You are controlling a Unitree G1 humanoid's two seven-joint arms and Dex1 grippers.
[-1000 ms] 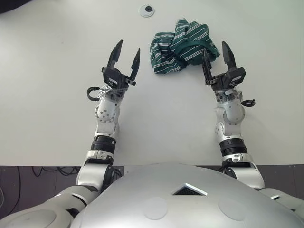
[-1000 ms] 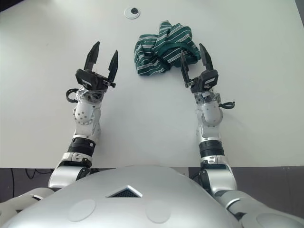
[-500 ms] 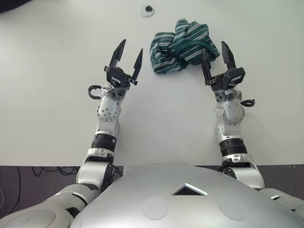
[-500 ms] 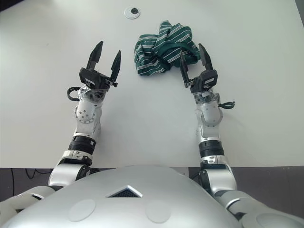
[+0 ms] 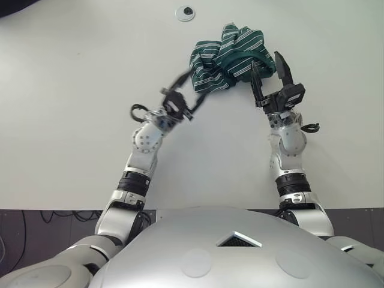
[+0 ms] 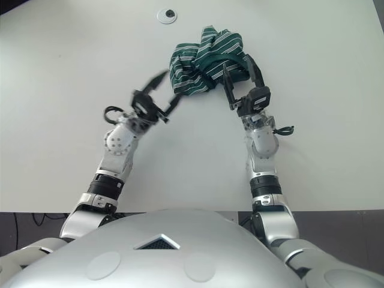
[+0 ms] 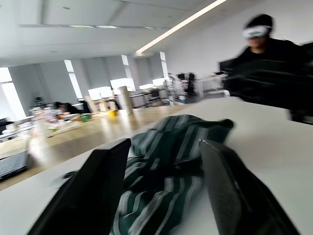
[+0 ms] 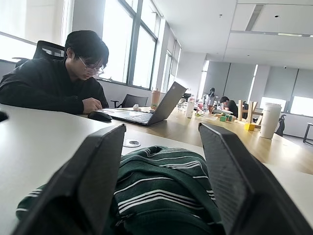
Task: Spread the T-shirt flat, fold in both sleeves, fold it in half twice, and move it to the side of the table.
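Where the green T-shirt (image 5: 231,57) with thin white stripes lies bunched in a heap on the far part of the white tabletop (image 5: 72,120), my arms meet it from the near side. My left jaws stand open at its near left edge; they are too blurred to tell whether they touch the cloth. My right jaws stand half open and point forward, tilted slightly up, at its near right edge, the cloth just beyond them. The shirt is crumpled, its folds piled together. A small round white disc (image 5: 185,13) sits beyond it.
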